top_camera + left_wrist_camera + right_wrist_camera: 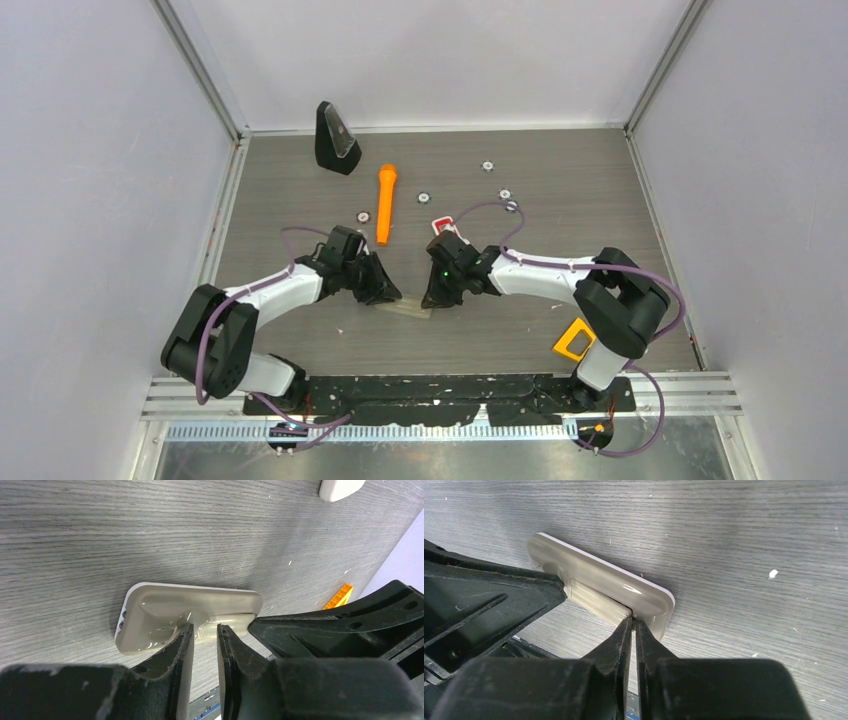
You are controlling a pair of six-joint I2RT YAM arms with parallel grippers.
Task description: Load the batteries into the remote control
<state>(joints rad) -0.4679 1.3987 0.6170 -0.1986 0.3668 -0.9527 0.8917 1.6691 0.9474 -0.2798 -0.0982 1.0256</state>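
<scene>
Remote (200, 602) face-down: light, rigid, glossy, likely slides. Left gripper (205, 627) at its 9 o'clock, narrowly spread. Right gripper (633, 621) at 3, pressed together at cover (596, 600) seam. Pinch long edges.

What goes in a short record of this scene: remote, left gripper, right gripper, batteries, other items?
remote: beige, lying flat, back upward
left gripper: fingers slightly apart, tips at the remote's back
right gripper: shut, tips at the edge of the raised cover
batteries: none made out in these views
other items: orange tool, black stand, small discs
</scene>
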